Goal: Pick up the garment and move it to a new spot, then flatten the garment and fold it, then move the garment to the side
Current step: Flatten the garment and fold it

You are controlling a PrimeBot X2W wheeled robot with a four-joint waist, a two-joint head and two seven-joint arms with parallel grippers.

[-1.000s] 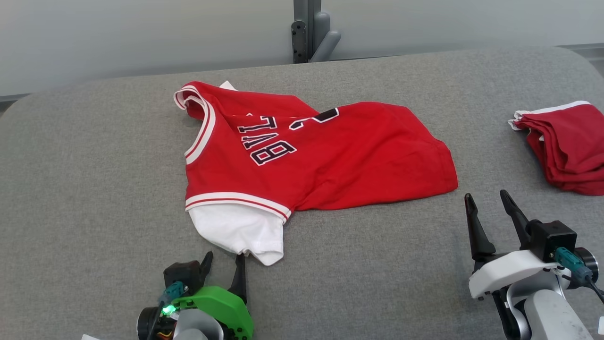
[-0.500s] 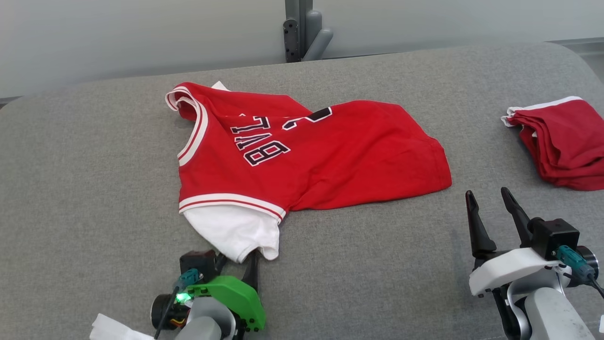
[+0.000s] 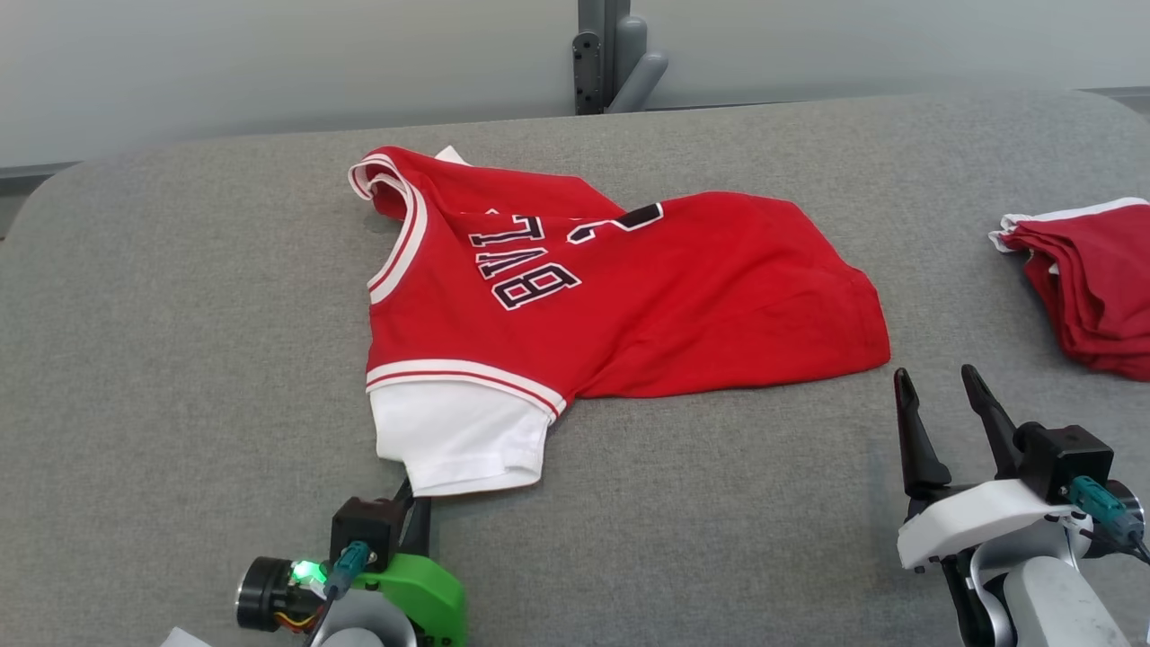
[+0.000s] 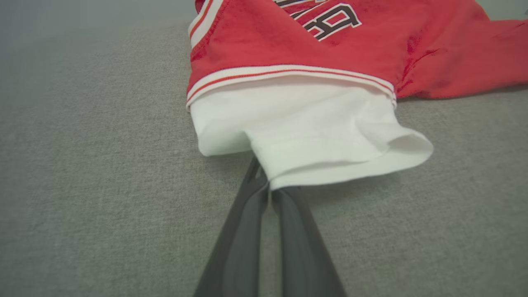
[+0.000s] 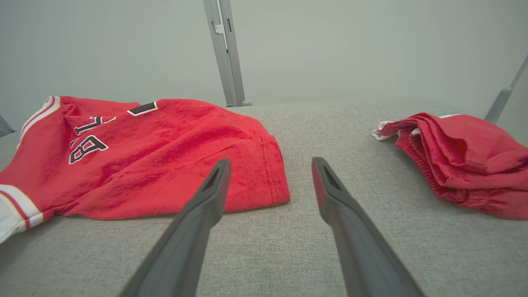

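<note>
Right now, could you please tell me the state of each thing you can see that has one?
jersey: lying rumpled, not flattened, its top folded over.
white sleeve: hem pinched at one edge.
left pincer: shut on the white sleeve.
right pincer: open, empty, apart from the jersey.
red cloth pile: folded, lying apart at the right.

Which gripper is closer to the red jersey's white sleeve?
Left. The left gripper is shut on the white sleeve; the right gripper stands open beside the red jersey, not touching.
</note>
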